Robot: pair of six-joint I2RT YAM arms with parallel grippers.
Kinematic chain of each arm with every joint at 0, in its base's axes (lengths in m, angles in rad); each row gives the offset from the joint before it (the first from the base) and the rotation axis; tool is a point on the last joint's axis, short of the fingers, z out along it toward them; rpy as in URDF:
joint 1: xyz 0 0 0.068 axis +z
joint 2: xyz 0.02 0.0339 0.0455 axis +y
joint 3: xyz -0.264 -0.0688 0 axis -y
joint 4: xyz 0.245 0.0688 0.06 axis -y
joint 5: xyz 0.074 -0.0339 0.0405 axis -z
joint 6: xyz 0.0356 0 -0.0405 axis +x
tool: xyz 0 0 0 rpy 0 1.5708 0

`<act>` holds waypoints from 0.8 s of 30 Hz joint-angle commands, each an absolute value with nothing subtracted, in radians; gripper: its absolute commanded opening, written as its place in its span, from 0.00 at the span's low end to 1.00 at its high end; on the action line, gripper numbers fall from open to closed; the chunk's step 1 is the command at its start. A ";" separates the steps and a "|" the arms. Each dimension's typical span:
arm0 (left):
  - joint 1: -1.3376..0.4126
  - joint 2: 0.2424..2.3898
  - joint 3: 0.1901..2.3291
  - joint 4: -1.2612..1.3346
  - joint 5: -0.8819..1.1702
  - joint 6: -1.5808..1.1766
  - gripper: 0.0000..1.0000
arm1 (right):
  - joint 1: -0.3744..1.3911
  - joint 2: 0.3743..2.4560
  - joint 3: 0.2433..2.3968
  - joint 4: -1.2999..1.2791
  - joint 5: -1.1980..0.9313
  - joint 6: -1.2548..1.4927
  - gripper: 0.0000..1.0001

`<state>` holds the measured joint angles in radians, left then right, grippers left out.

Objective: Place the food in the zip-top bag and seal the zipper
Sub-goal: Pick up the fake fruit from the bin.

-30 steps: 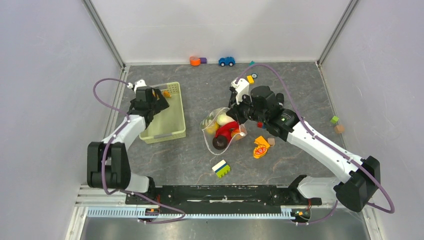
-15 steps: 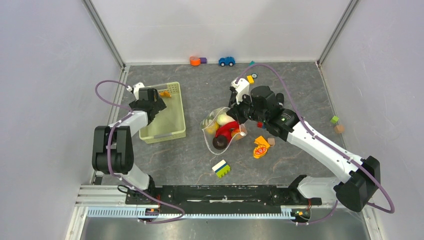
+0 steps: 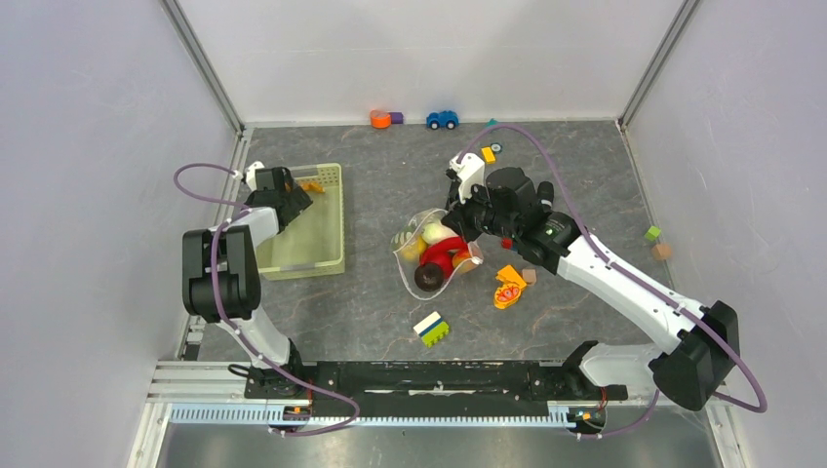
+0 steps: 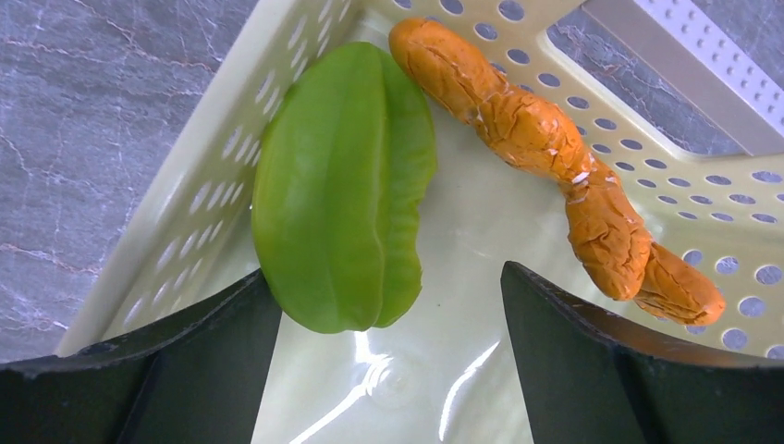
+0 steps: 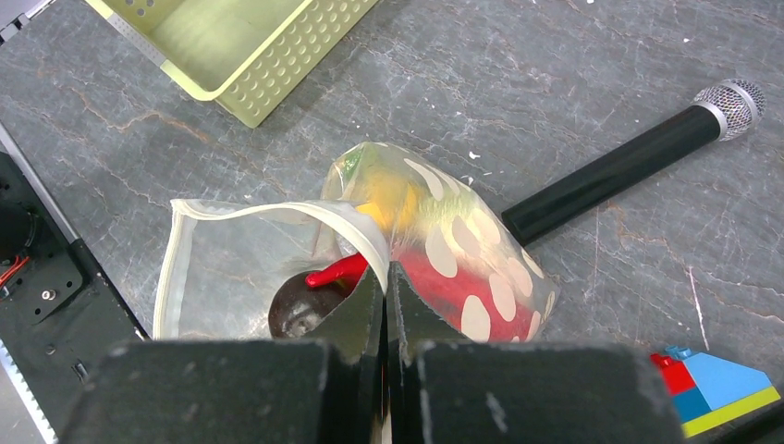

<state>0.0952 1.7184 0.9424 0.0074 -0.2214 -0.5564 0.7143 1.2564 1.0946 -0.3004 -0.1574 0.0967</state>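
Nearest the arms, the zip-top bag is lying mid-table, slumped on its side with its mouth gaping. The right gripper is pinching its rim, jaws pressed together on the zipper, which is running round the opening as a thicker whitish strip. The film is looking thin, clear, limp and slick, printed with pale dots, so it is probably going to crumple and slide rather than keep a shape; the stiffer strip is looking like the soundest place to hold it. Inside, a red chili, a dark purple piece and something yellow are already sitting, all glossy moulded plastic, likely light and hard.

Farther off on the left, the left gripper is hanging inside the pale green basket with its jaws spread wide and gripping nothing. A green piece is leaning against the perforated wall just beside one finger; it is ridged like a star fruit, smooth and waxy, probably rigid, light and apt to slip, so closing across its narrow width is seeming best. Beyond it an orange piece is lying along the far corner; it is long, bent and knobbly, and its rough matte skin is likely offering surer purchase at its waist.
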 commanded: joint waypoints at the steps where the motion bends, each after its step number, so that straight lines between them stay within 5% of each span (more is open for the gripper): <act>1: 0.098 1.722 0.974 0.027 -0.192 -0.598 0.90 | 0.718 1.253 1.118 -0.262 -0.164 0.092 0.00; 24: 0.115 1.758 1.009 -0.023 -0.160 -0.604 0.72 | 0.718 1.244 1.111 -0.262 -0.156 0.092 0.00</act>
<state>0.1066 1.7466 0.9707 -0.0113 -0.1650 -0.5587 0.7143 1.2579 1.0946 -0.3000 -0.1570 0.0967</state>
